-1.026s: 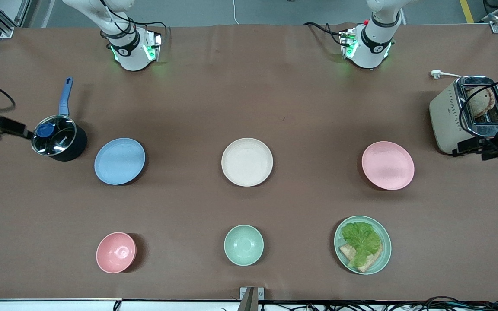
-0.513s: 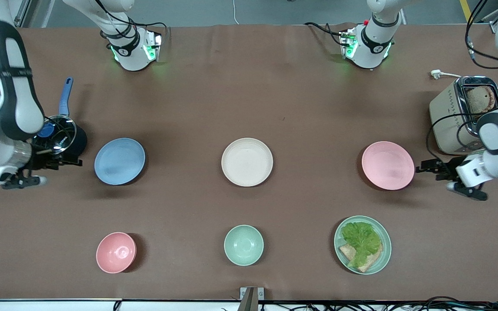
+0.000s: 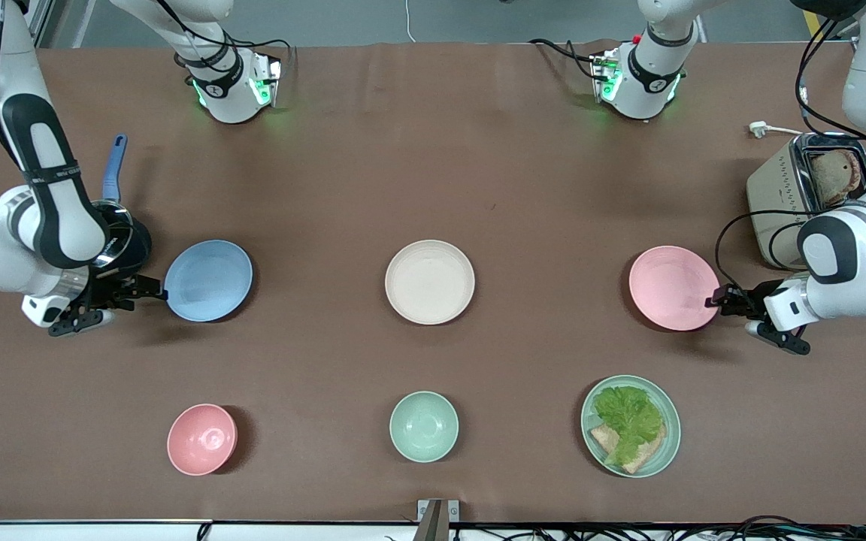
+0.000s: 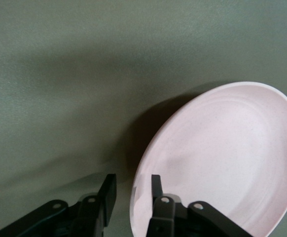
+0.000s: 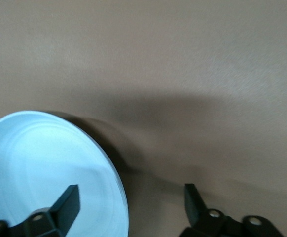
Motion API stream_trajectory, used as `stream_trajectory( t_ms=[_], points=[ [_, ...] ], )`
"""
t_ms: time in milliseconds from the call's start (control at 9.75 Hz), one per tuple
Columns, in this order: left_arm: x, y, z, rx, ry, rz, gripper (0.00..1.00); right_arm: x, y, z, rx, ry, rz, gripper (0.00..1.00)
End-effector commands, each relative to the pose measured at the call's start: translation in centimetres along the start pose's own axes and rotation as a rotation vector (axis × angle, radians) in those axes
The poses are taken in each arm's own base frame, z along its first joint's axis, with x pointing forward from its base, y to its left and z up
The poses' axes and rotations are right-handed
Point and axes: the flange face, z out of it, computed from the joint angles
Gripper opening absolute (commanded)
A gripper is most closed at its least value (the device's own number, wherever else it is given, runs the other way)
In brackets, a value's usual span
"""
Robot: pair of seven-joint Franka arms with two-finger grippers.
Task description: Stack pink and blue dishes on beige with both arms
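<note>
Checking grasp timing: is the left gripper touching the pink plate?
Cannot tell. In the left wrist view the left gripper straddles the pink plate rim, jaws open; any gap is unclear.

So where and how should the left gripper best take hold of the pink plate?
By its thin raised rim, at the edge toward the left arm's end. The pink plate lies flat, and the left gripper already straddles that rim, open, one finger inside, one outside.
</note>
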Motion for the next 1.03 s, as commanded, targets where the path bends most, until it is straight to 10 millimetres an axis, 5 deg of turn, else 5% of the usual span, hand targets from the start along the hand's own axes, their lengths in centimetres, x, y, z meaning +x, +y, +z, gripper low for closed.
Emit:
stream_trajectory(
  t_ms=[0, 205, 410, 615, 821, 923],
  points=[
    [-0.2, -0.5, 1.8, -0.010, -0.005, 0.006, 0.06, -1.0, 0.0, 1.6, 0.042, 0.016, -0.006, 0.81],
    [0.4, 0.6, 1.3, -0.024, 0.004, 0.000, 0.00, -1.2, 0.0, 2.3, 0.062, 0.016, 0.003, 0.69],
    [4.0, 8.0, -1.3, -0.083, 0.028, -0.041, 0.00, -1.4, 0.2, 3.2, 0.068, 0.005, 0.007, 0.60],
    [8.0, 20.9, -4.6, -0.111, 0.047, -0.152, 0.00, -1.6, 0.2, 3.3, 0.075, -0.004, 0.010, 0.40],
    [10.2, 32.5, -2.7, -0.126, 0.022, -0.217, 0.00, -1.6, 0.3, 3.2, 0.096, -0.002, 0.036, 0.04],
    [10.6, 38.2, -0.7, -0.118, 0.038, -0.230, 0.00, -1.5, 0.1, 3.2, 0.121, 0.005, 0.054, 0.01]
  ],
)
